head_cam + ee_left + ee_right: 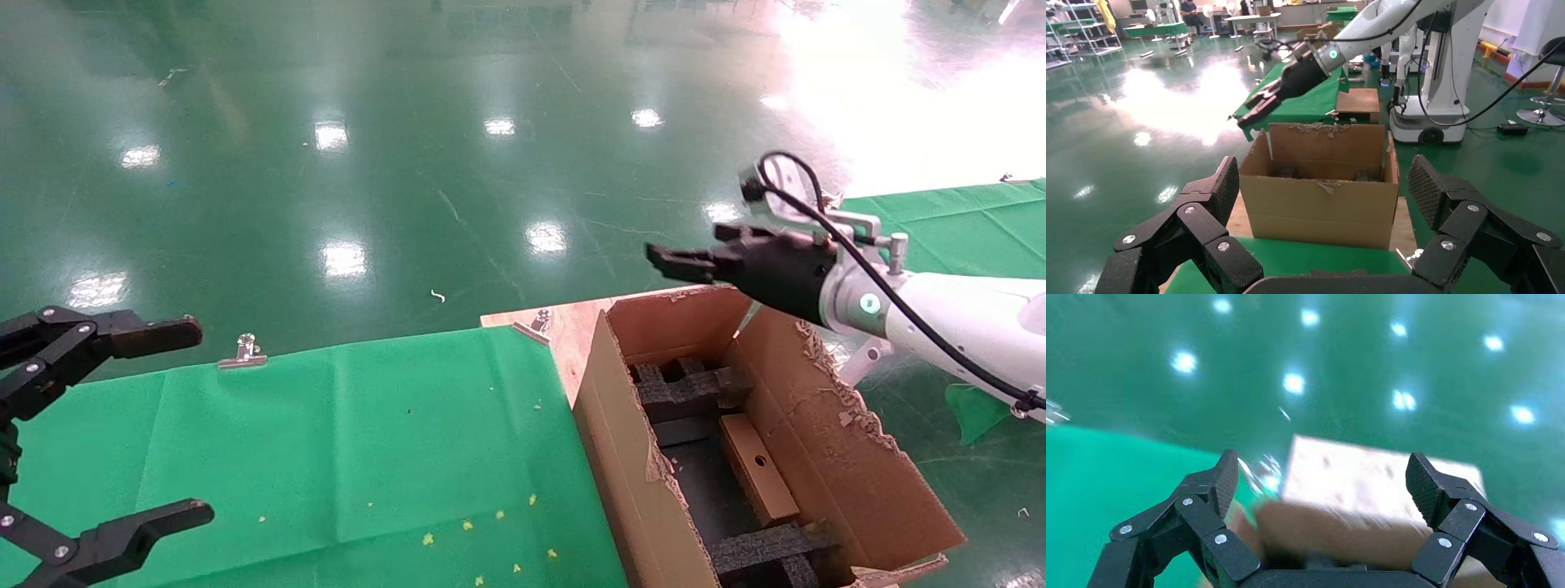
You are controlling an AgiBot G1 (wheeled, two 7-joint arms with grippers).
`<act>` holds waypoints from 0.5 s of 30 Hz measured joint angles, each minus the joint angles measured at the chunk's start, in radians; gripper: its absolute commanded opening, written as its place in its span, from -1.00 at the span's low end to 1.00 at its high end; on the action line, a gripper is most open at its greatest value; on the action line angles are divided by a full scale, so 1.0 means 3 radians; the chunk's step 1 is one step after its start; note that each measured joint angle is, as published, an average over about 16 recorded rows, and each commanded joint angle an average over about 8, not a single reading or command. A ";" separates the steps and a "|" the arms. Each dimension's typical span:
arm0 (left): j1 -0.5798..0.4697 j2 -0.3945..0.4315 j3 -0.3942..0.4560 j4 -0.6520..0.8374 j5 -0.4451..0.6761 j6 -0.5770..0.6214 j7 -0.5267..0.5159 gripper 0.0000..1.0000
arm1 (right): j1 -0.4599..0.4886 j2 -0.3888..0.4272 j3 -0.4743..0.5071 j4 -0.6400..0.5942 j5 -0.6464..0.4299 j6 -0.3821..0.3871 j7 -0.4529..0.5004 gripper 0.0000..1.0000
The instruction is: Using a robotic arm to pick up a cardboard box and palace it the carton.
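Observation:
The small brown cardboard box (758, 478), with a round hole on top, lies inside the carton (825, 425) between black foam blocks (685, 392). The carton stands open at the green table's right end and also shows in the left wrist view (1321, 205). The white-shelled right arm (940, 314) holds my right gripper (666, 261) above the carton's far rim. It is open and empty in the right wrist view (1322, 468), over the blurred carton edge (1333, 533). My all-black left gripper (200, 420) is open and empty at the table's left end, facing the carton (1322, 177).
A green cloth (343, 457) covers the table, held by metal clips (243, 351). A bare wooden board (564, 327) lies under the carton. A second green-covered table (964, 224) stands at the far right. The glossy green floor lies beyond.

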 measured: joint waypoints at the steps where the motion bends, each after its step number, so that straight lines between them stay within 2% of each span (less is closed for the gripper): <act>1: 0.0000 0.0000 0.0000 0.0000 0.0000 0.0000 0.0000 1.00 | 0.0013 0.0006 0.0009 0.0038 0.0003 0.0041 0.0009 1.00; 9: 0.0000 0.0000 0.0000 0.0001 0.0000 -0.0001 0.0000 1.00 | 0.0052 -0.0001 0.0037 0.0162 0.0013 0.0219 0.0059 1.00; 15: 0.0000 0.0000 0.0000 0.0001 0.0000 -0.0001 0.0001 1.00 | -0.0015 -0.0018 0.0175 0.0161 0.0094 0.0116 -0.0062 1.00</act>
